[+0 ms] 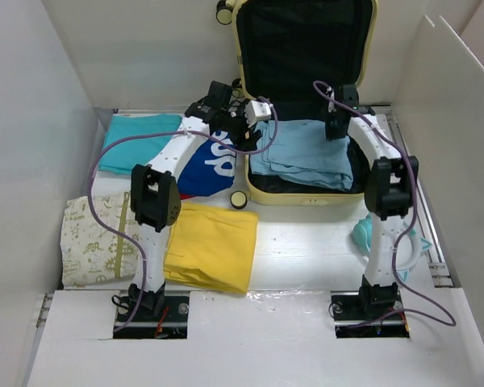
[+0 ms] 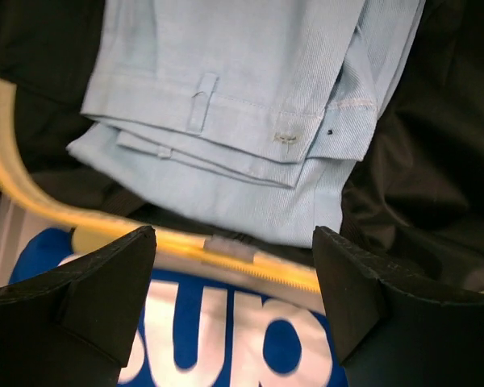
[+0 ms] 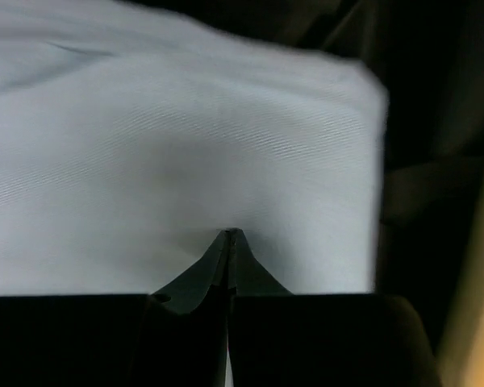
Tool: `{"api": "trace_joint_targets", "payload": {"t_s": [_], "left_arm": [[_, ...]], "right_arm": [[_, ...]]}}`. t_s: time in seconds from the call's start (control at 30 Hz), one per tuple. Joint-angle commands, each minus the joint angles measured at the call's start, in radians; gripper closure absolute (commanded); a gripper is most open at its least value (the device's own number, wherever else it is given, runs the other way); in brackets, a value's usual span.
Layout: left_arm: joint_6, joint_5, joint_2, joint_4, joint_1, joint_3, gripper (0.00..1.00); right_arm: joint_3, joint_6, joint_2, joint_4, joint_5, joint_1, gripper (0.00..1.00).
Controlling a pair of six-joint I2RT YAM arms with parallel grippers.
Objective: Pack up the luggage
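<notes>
The luggage (image 1: 306, 196) is a pale yellow suitcase lying open at the back, its black-lined lid (image 1: 305, 48) upright. A folded light blue garment (image 1: 306, 153) lies inside it. My left gripper (image 1: 235, 127) is open and empty, hovering over the suitcase's left rim (image 2: 32, 193), between the light blue garment (image 2: 250, 72) and a blue shirt with white letters (image 2: 226, 339). In the left wrist view the left gripper (image 2: 234, 242) shows wide-apart jaws. My right gripper (image 1: 336, 125) is shut, its tips (image 3: 231, 234) touching the top of the light blue garment (image 3: 185, 137).
The blue shirt (image 1: 206, 169) lies left of the suitcase, by a teal garment (image 1: 137, 141). A folded yellow garment (image 1: 212, 244) and a cream patterned bag (image 1: 97, 242) lie front left. A teal item (image 1: 363, 234) sits behind the right arm. White walls stand on both sides.
</notes>
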Motion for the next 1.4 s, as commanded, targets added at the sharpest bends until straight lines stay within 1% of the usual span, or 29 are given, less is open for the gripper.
{"api": "trace_joint_targets", "payload": {"t_s": [0.0,0.07,0.17,0.3,0.33,0.4,0.43,0.47,0.5,0.53,0.63,0.7,0.77,0.8,0.83,0.87,0.9,0.93,0.97,1.0,1.03,1.07,1.1,1.13,1.17,1.2,1.23,1.33,1.37], "left_arm": [[-0.063,-0.018,-0.101,-0.058,-0.01,0.009,0.25],[-0.074,-0.032,-0.135,-0.058,-0.01,-0.045,0.26],[-0.101,-0.046,-0.175,-0.058,-0.01,-0.1,0.26],[-0.14,-0.055,-0.203,-0.068,-0.01,-0.123,0.26],[-0.155,-0.064,-0.213,-0.068,-0.001,-0.123,0.26],[-0.173,-0.064,-0.226,-0.068,0.0,-0.132,0.26],[-0.184,-0.064,-0.236,-0.068,0.012,-0.132,0.26],[-0.198,-0.075,-0.236,-0.068,0.012,-0.143,0.26],[-0.228,-0.09,-0.249,-0.052,0.035,-0.155,0.27],[-0.244,-0.101,-0.264,-0.043,0.047,-0.166,0.27],[-0.268,-0.146,-0.318,0.004,0.1,-0.232,0.29],[-0.238,-0.199,-0.347,-0.008,0.111,-0.264,0.29],[-0.184,-0.23,-0.399,-0.017,0.111,-0.319,0.29],[-0.157,-0.254,-0.42,-0.028,0.111,-0.344,0.29],[-0.157,-0.255,-0.461,-0.028,0.111,-0.368,0.29],[-0.146,-0.265,-0.483,-0.028,0.111,-0.419,0.29],[-0.146,-0.265,-0.503,-0.019,0.124,-0.443,0.29],[-0.146,-0.278,-0.54,-0.005,0.124,-0.488,0.29],[-0.146,-0.29,-0.555,0.004,0.148,-0.509,0.29],[-0.146,-0.314,-0.571,0.015,0.148,-0.529,0.29],[-0.146,-0.348,-0.586,0.03,0.162,-0.549,0.29],[-0.155,-0.417,-0.613,0.059,0.182,-0.581,0.29],[-0.155,-0.445,-0.624,0.06,0.193,-0.592,0.27],[-0.155,-0.471,-0.634,0.06,0.203,-0.602,0.27],[-0.155,-0.527,-0.634,0.06,0.214,-0.602,0.27],[-0.187,-0.555,-0.643,0.06,0.231,-0.602,0.27],[-0.201,-0.581,-0.643,0.044,0.231,-0.602,0.27],[-0.261,-0.658,-0.654,0.014,0.246,-0.592,0.27],[-0.27,-0.676,-0.67,0.003,0.246,-0.592,0.27]], "right_arm": [[0.048,0.047,0.128,0.004,-0.052,-0.013,1.0],[0.098,0.048,0.188,-0.005,-0.064,-0.013,1.0],[0.098,0.029,0.188,0.023,-0.075,0.012,1.0],[0.098,-0.023,0.124,0.05,-0.066,0.021,1.0],[0.098,-0.032,0.084,0.05,-0.049,0.021,1.0],[0.058,-0.032,0.036,0.05,0.0,0.021,0.99],[0.038,-0.032,-0.018,0.05,0.018,0.01,0.94],[0.015,-0.023,-0.046,0.05,0.063,0.01,0.94],[-0.009,-0.014,-0.074,0.038,0.09,0.001,0.94],[-0.061,-0.005,-0.123,0.038,0.115,0.001,0.94],[-0.138,-0.005,-0.166,0.052,0.143,0.001,0.94],[-0.183,0.005,-0.153,0.064,0.111,-0.011,0.94],[-0.183,0.005,-0.113,0.064,0.05,-0.022,0.97],[-0.166,0.005,-0.061,0.064,0.019,-0.022,0.97],[-0.152,0.005,-0.035,0.064,-0.045,-0.033,0.99],[-0.125,-0.004,0.011,0.064,-0.059,-0.033,0.99],[-0.112,-0.005,0.028,0.064,-0.06,-0.033,1.0],[-0.102,-0.005,0.041,0.055,-0.06,-0.033,1.0],[-0.093,0.006,0.041,0.055,-0.05,-0.033,1.0],[-0.077,0.006,0.05,0.046,-0.035,-0.033,1.0],[-0.077,0.015,0.05,0.032,-0.015,-0.033,1.0],[-0.062,0.015,0.035,0.032,0.035,-0.033,1.0],[-0.053,0.015,0.024,0.023,0.064,-0.022,1.0],[-0.031,0.015,0.004,0.023,0.089,-0.01,0.98],[-0.017,0.015,-0.005,0.012,0.11,-0.01,0.95],[0.002,0.003,-0.005,0.001,0.153,0.004,0.93],[0.047,-0.006,-0.019,-0.028,0.176,0.019,0.87],[0.098,-0.031,-0.066,-0.069,0.275,0.053,0.73],[0.098,-0.031,-0.108,-0.069,0.299,0.062,0.63]]}}
